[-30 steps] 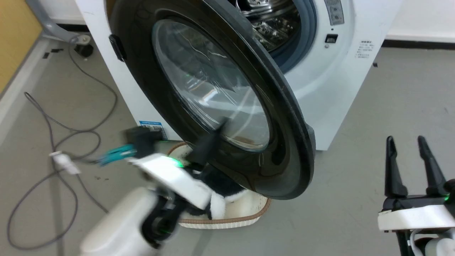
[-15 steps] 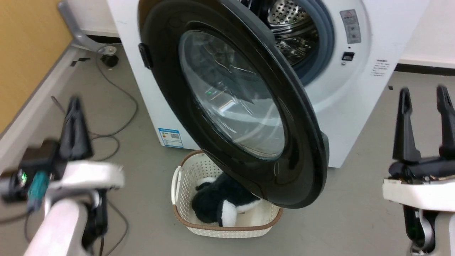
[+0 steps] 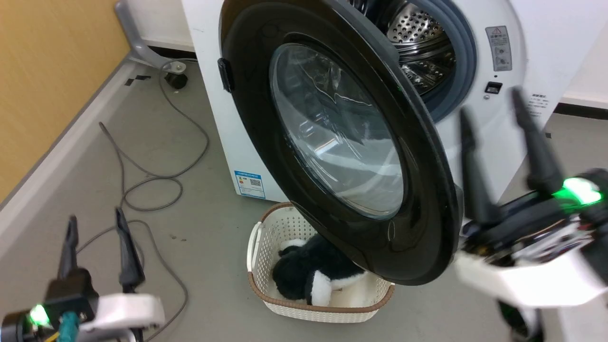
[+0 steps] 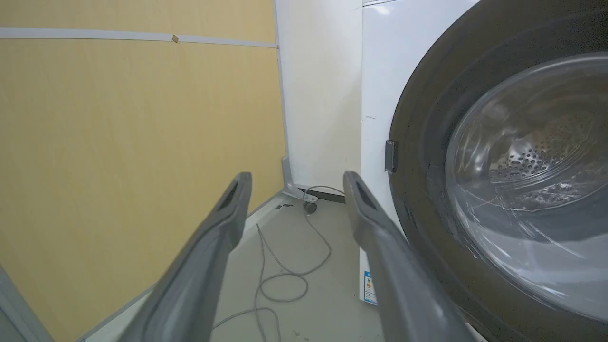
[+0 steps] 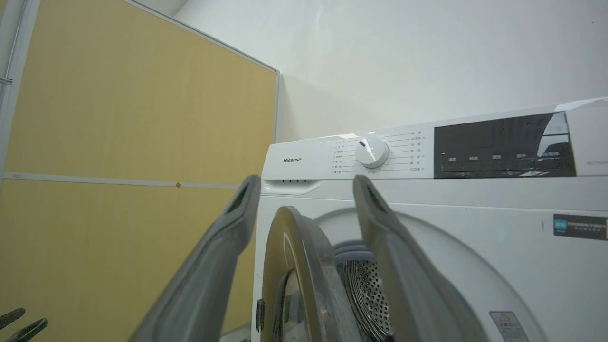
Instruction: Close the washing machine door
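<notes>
At your 7 o'clock the left gripper [image 3: 95, 218] rests low, fingers up, spread and empty. At 3 o'clock the right gripper [image 3: 489, 104], blurred, is raised with fingers apart, seemingly just off the rim of the washing machine door [image 3: 342, 142]. That one door hangs open at centre above one basket [image 3: 285, 306], with one washing machine [image 3: 536, 38] behind at 1 o'clock.
</notes>
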